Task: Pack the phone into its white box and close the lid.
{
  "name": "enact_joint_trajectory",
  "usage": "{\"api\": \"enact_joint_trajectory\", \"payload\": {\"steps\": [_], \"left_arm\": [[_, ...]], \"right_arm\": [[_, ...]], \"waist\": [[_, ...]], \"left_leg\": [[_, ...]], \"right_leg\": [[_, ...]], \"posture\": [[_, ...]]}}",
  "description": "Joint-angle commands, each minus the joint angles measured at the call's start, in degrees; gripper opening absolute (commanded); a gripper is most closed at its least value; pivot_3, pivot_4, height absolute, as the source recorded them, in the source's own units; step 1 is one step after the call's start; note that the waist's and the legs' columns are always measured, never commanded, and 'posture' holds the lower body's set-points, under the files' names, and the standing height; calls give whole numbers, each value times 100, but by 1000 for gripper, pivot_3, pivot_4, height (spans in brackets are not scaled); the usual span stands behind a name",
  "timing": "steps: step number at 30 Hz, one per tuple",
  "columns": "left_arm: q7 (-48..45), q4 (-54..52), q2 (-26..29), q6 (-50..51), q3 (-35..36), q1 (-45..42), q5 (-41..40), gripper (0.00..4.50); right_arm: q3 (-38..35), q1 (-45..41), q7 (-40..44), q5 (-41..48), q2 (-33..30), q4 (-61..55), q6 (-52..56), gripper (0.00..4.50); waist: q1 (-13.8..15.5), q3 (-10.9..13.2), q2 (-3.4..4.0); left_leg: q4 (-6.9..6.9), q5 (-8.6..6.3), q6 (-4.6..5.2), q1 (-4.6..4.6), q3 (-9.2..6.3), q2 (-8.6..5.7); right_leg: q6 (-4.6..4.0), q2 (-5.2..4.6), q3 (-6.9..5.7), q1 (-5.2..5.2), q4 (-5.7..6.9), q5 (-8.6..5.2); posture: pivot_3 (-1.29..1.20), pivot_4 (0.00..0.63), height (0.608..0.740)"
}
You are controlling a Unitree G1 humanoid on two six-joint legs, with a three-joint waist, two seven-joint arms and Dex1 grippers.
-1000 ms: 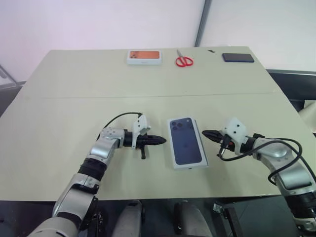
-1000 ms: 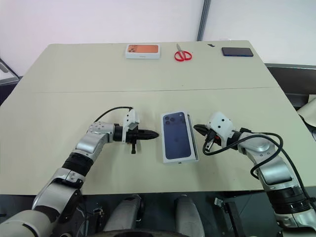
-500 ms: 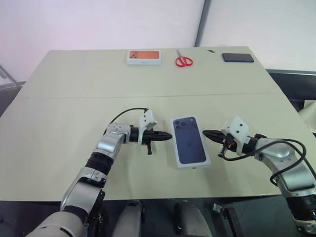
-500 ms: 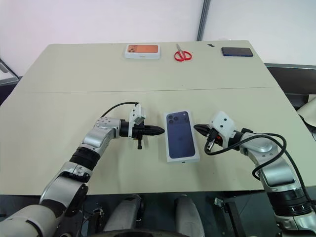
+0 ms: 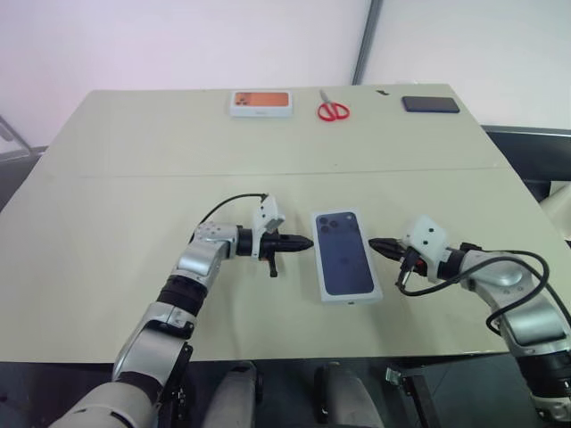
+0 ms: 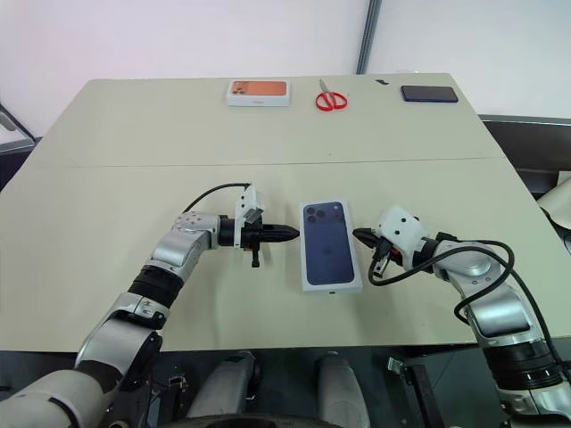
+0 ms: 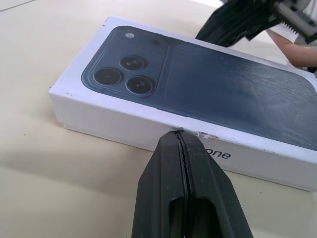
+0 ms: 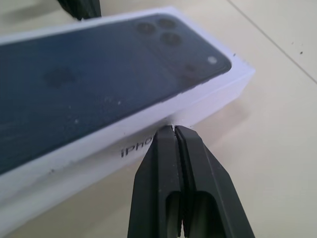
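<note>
Two grippers are pressed against the closed white box [image 5: 346, 257] at mid-table — the left gripper [image 7: 181, 135] and right gripper [image 8: 173, 129], each with fingers clenched, grasping nothing. A phone picture is printed on the lid [image 7: 208, 84]; partial lettering "one" and "iPho" is seen on its sides.

Two silver-grey metal arms with black joint bands and ribbed segments end in the left gripper [image 5: 303, 242] and the right gripper [image 5: 376, 243], each a pair of tapered black fingers with a slotted base. A white angular camera housing sits on each wrist. Black cables loop from the forearms to the housings, the right arm's in thicker coils.
</note>
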Motion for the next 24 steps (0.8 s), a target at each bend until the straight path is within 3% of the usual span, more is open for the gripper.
{"api": "enact_joint_trajectory", "payload": {"steps": [1, 8, 24], "left_arm": [[-8, -367, -44, -76, 29, -94, -94, 0], [34, -435, 21, 255, 332, -118, -358, 0], [63, -300, 122, -91, 170, -44, -125, 0]], "right_arm": [[173, -108, 45, -203, -15, -76, -159, 69], [11, -238, 107, -153, 1, -31, -79, 69], [-290, 77, 685, 252, -295, -276, -105, 69]], "waist": [[-1, 0, 0], [-12, 0, 0], [-5, 0, 0]], "left_leg": [[0, 0, 0, 0, 0, 0], [0, 0, 0, 1, 0, 0], [3, 0, 0, 1, 0, 0]], "right_leg": [[0, 0, 0, 0, 0, 0], [0, 1, 0, 0, 2, 0], [0, 1, 0, 2, 3, 0]], "posture": [[0, 150, 740], [0, 150, 740], [0, 150, 740]]}}
